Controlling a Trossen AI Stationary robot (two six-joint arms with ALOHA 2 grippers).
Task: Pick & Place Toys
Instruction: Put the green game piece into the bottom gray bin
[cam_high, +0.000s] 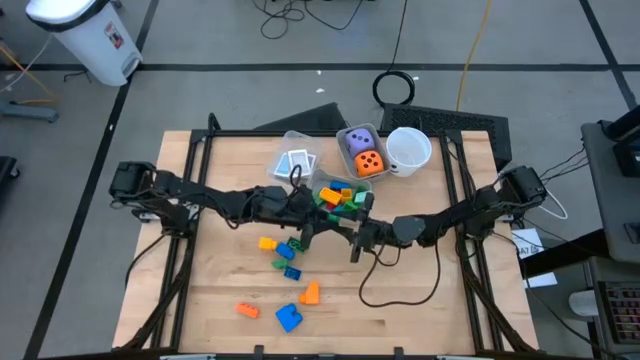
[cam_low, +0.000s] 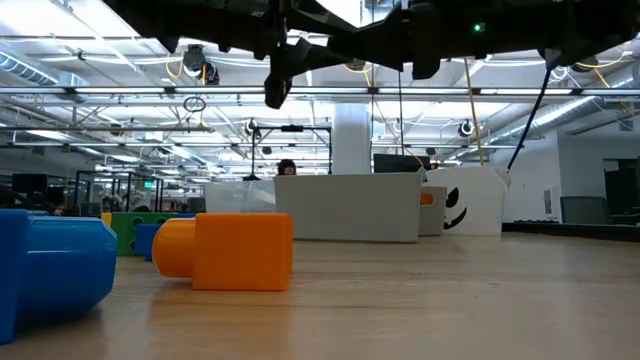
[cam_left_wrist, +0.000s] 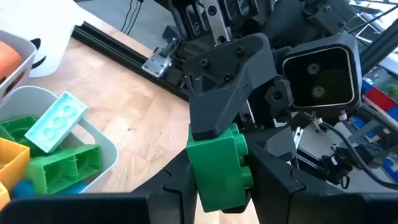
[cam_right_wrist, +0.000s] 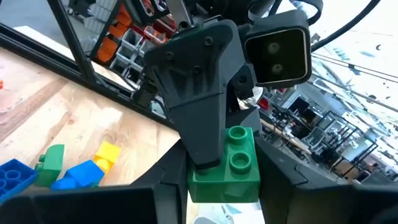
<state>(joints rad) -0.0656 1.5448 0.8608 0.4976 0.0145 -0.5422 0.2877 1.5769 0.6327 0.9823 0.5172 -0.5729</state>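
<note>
A green building block (cam_left_wrist: 217, 168) hangs over the middle of the table between my two grippers, which meet tip to tip. My left gripper (cam_left_wrist: 219, 190) reaches in from the left (cam_high: 318, 222) and is shut on the block. My right gripper (cam_right_wrist: 224, 186) reaches in from the right (cam_high: 358, 238) and is also shut on the same block (cam_right_wrist: 225, 165). In the high view the arms hide the block. Loose toys lie on the table below: yellow (cam_high: 267, 242), blue (cam_high: 290, 318) and orange (cam_high: 311, 292) blocks. My left gripper pinches the green block by two opposite side walls (cam_left_wrist: 198, 177) between its two fingers, coming level from the table's left. The block is lifted clear of the table. My right gripper's finger (cam_left_wrist: 227, 87) covers the block's far part. My right gripper pinches the same block by its sides (cam_right_wrist: 254, 180) between its two fingers, coming level from the table's right. The studs (cam_right_wrist: 237, 148) face the wrist camera. My left gripper's finger (cam_right_wrist: 199, 99) lies over the block's far half.
At the far side stand a clear bin (cam_high: 352, 188) with several blocks, a bin (cam_high: 343, 135) with a purple die (cam_high: 360, 140) and an orange die (cam_high: 370, 163), a bin with cards (cam_high: 297, 162) and a white cup (cam_high: 408, 150). A black cable (cam_high: 400, 295) loops at the right.
</note>
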